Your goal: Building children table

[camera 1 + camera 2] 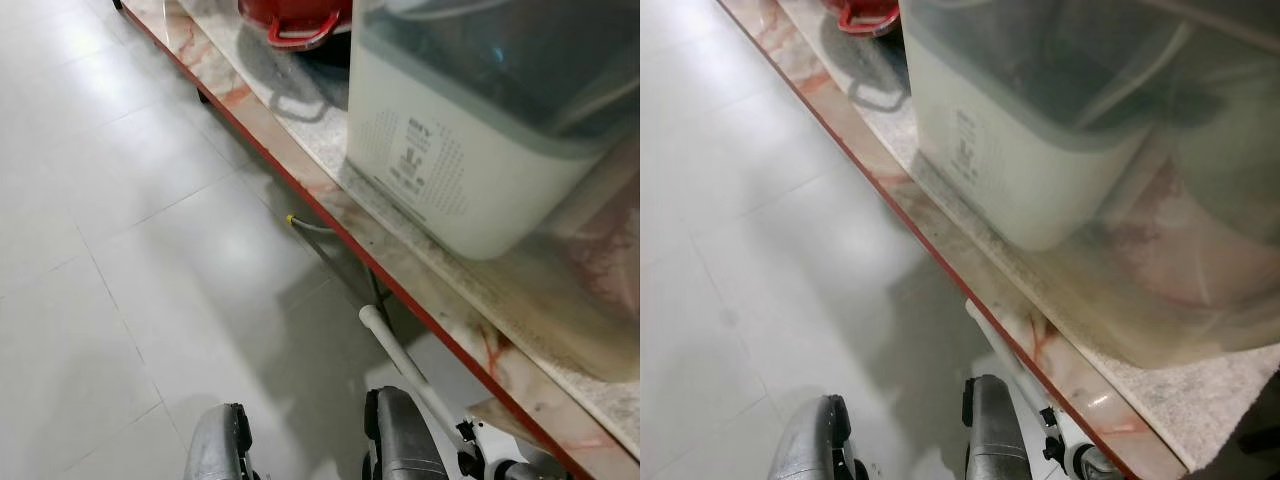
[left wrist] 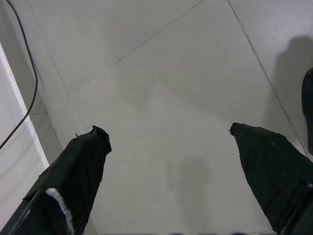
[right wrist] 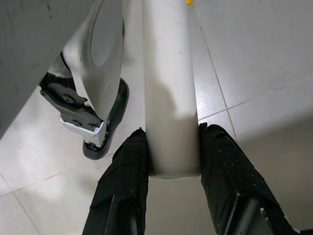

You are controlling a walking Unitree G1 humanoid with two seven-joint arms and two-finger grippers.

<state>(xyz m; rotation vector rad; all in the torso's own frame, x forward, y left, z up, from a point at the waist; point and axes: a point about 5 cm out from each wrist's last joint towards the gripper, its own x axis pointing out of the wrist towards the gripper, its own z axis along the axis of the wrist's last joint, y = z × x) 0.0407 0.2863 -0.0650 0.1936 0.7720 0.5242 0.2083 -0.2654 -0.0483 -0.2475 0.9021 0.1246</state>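
I see even, soft indoor light, fairly bright on pale floor tiles. Broad sheen on floor beside table, no harsh glare. Soft shadow under table edge; red pot throws handle shadow on tabletop. White container close to lens, hazy, slightly smeared. Left gripper fingers dark, little detail. Right wrist view sharp; white tube shaded at near end.

Left gripper: my fingers spread wide, nothing between them.
Floor: pale tiles beyond my fingertips.
Cable: black, off beside one finger.
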